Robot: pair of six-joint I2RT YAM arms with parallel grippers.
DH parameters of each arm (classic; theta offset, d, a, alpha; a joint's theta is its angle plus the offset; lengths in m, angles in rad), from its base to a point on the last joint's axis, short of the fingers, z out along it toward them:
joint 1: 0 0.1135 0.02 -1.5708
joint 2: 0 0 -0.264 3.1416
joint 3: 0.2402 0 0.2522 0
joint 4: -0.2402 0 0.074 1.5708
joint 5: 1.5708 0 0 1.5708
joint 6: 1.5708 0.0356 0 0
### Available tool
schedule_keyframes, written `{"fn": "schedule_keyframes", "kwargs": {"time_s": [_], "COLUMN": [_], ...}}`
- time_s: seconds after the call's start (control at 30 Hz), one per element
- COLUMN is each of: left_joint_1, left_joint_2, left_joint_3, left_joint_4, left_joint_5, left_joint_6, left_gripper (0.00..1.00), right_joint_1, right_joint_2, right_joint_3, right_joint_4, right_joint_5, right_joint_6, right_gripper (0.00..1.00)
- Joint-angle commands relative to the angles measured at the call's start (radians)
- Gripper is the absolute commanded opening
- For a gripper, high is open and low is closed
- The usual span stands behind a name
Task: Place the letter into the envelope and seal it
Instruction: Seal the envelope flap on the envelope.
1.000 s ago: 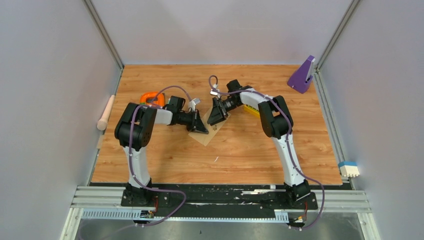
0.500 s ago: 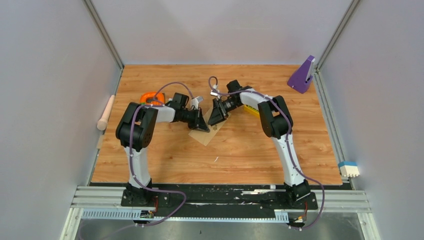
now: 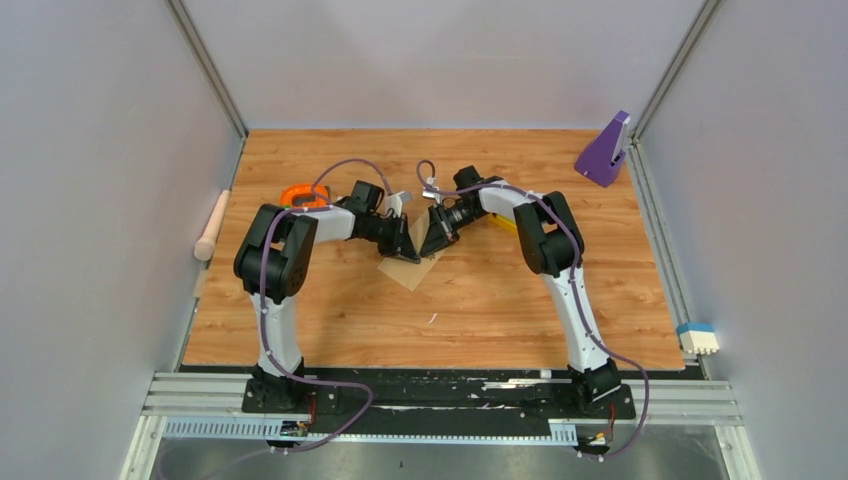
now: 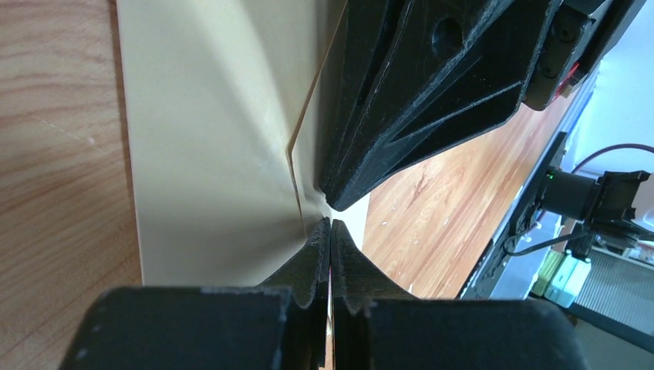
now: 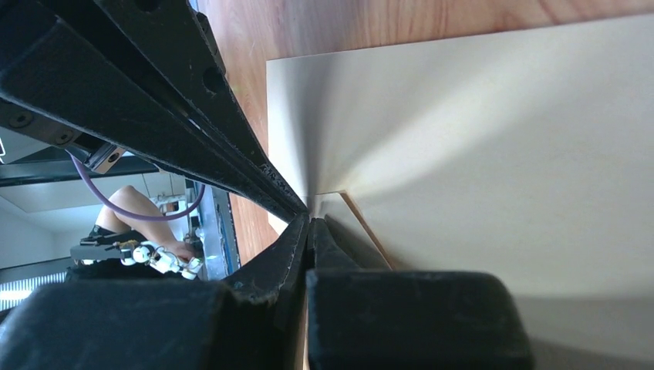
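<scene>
Firmly pinching the envelope [image 4: 208, 139] with left gripper [image 4: 330, 228] and right gripper [image 5: 310, 223], tip to tip; tan, buckled upward there.

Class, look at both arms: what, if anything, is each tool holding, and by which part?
Both hold the envelope. The left tool and the right tool pinch it near its middle, their tips almost meeting.

Wood-grain tabletop [image 3: 480, 310], boxed in w/ plain grey walls [image 3: 90, 200] on 3 sides. Alu corner posts [image 3: 205, 65] at back, alu rails [image 3: 450, 405] along near edge. Soft, even light.
</scene>
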Motion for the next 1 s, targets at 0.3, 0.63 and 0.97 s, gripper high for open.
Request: {"fn": "schedule_keyframes", "kwargs": {"time_s": [0.3, 0.63, 0.97], "left_joint_1": [-0.021, -0.021, -0.022], "left_joint_2": [0.045, 0.049, 0.044], "left_joint_3": [0.009, 0.009, 0.013], "left_joint_4": [-0.064, -0.083, -0.087], "left_joint_5": [-0.165, -0.183, -0.179], "left_joint_6": [0.089, 0.102, 0.104], "left_gripper": [0.00, 0.00, 0.00], "right_joint_1": [-0.008, -0.052, -0.014], "right_joint_2": [-0.004, -0.032, -0.035], "right_joint_3": [0.064, 0.072, 0.048], "right_joint_4": [0.007, 0.018, 0.031], "right_joint_5": [0.208, 0.149, 0.083], "right_joint_6": [-0.002, 0.013, 0.030], "right_gripper": [0.00, 0.00, 0.00]}}
